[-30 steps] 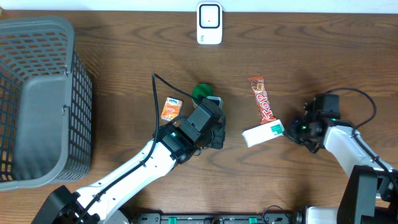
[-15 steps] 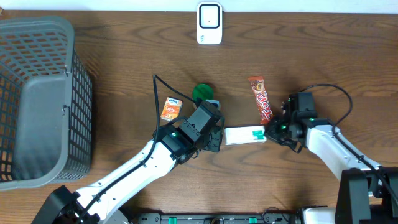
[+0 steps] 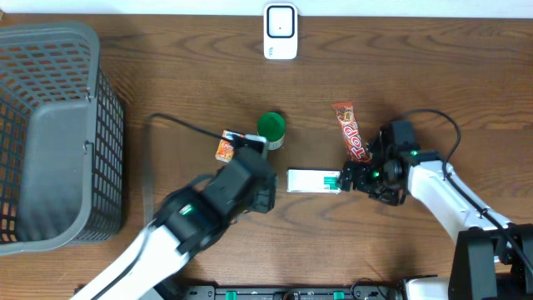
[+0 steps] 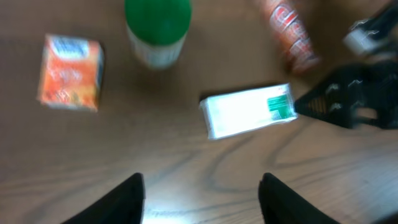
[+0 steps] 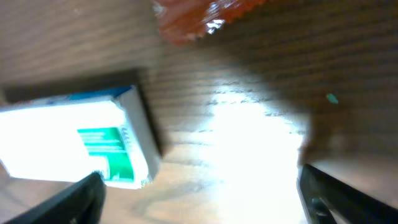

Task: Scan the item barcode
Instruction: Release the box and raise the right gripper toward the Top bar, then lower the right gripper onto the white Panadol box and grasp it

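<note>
A white box with a green end [image 3: 312, 181] lies flat on the wooden table; no barcode shows on it. My right gripper [image 3: 351, 177] stands open just right of the box's green end, holding nothing. In the right wrist view the box [image 5: 74, 140] lies beside the left finger [image 5: 84, 196] of the wide-open gripper [image 5: 202, 196]. My left gripper [image 3: 268, 193] is just left of the box, open and empty. In the left wrist view the box [image 4: 247, 111] lies ahead of that gripper [image 4: 202, 193]. The white scanner [image 3: 281, 32] stands at the table's far edge.
A grey basket [image 3: 50, 133] fills the left side. A green-capped bottle [image 3: 271, 129] and an orange packet [image 3: 226, 146] sit behind the left gripper. A red candy bar [image 3: 351, 133] lies beside the right arm.
The right gripper carried the box left, then opened and let it go on the table. The left gripper opened and its arm drew back to the left.
</note>
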